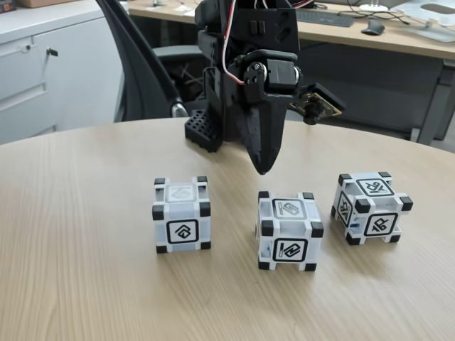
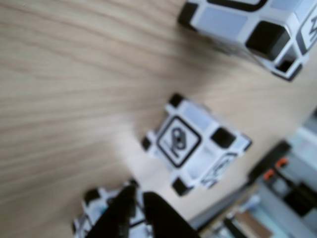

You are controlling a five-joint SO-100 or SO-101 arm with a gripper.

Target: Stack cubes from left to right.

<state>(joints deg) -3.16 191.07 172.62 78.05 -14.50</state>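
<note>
Three glyph-marked cubes [image 1: 182, 214] apart on table [image 1: 78, 234], closed gripper [image 1: 264, 169] behind

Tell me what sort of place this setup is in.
Most likely an office. Behind the round wooden table stands a long desk with a keyboard and mouse, an office chair and a grey cabinet. The gripper hangs behind three cubes.

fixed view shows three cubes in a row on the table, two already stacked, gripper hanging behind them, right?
Not quite: none are stacked. In the fixed view the left cube, middle cube and right cube each sit separately on the table, apart from one another. The rest holds: three in a row, with the gripper hanging behind them.
</note>
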